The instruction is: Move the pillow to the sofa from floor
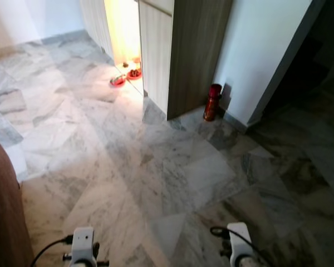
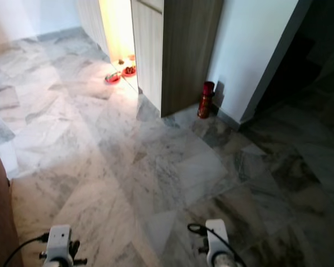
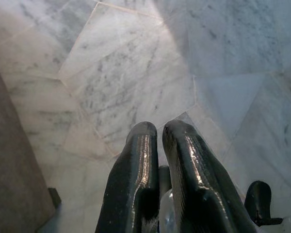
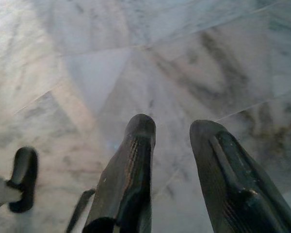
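Observation:
My two arms hang low over a grey-white marble floor [image 1: 156, 167]. The left arm [image 1: 83, 245] and the right arm [image 1: 239, 245] show at the bottom of the eye views. In the left wrist view, my left gripper [image 3: 160, 131] points down at the tiles with its black fingers pressed together and nothing between them. In the right wrist view, my right gripper [image 4: 173, 125] is open over bare tiles, with a clear gap between its fingers. A brown upholstered edge [image 1: 3, 211], possibly the sofa, stands close on my left.
A wooden cabinet panel [image 1: 195, 50] stands ahead, with a red flask [image 1: 212, 102] on the floor at its foot. Two red bowls [image 1: 125, 77] lie in a sunlit opening beyond. A dark doorway [image 1: 317, 61] opens at the right past a white wall [image 1: 256, 50].

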`<state>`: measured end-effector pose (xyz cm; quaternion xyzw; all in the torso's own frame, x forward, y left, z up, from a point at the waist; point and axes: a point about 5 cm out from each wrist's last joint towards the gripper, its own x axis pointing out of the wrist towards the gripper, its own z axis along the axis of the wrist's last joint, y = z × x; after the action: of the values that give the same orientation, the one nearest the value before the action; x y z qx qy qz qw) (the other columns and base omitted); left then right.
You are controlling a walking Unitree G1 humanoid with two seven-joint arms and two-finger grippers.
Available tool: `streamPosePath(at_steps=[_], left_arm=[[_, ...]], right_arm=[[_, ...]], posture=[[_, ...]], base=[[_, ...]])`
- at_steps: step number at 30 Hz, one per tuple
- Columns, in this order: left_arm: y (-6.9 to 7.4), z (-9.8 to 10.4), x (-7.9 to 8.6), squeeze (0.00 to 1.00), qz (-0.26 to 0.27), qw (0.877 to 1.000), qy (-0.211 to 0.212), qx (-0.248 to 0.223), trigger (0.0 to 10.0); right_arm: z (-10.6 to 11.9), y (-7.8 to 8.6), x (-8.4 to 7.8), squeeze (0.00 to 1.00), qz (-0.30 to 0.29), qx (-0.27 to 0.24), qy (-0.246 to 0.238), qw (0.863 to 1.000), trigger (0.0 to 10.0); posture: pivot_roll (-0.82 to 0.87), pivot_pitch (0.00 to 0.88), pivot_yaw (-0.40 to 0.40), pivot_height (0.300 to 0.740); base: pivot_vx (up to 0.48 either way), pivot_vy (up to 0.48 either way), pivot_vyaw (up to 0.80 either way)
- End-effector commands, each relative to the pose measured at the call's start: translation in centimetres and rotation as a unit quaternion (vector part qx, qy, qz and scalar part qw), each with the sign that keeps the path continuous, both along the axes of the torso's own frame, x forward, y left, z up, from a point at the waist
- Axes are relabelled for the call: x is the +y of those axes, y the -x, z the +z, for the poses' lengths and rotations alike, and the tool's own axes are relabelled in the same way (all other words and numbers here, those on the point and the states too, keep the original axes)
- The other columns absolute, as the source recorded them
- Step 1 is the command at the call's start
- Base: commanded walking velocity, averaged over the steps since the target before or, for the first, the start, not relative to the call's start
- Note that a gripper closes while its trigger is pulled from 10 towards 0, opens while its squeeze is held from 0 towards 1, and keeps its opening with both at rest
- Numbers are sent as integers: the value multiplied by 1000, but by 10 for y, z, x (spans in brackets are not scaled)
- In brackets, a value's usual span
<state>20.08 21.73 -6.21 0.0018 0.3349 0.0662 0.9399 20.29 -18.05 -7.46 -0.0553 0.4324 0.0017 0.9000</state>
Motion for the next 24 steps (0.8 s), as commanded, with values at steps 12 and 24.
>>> streamPosePath(at_steps=[12,24], left_arm=[[5,-2,5,0,12,1000,2,11,10000],[5,-2,5,0,12,1000,2,11,10000]], right_arm=[[-2,4,-4,0,-5,9,0,1000,10000],[-2,4,-4,0,-5,9,0,1000,10000]], posture=[[161,97,-30,723],[161,97,-30,723]], base=[[0,0,0],[0,0,0]])
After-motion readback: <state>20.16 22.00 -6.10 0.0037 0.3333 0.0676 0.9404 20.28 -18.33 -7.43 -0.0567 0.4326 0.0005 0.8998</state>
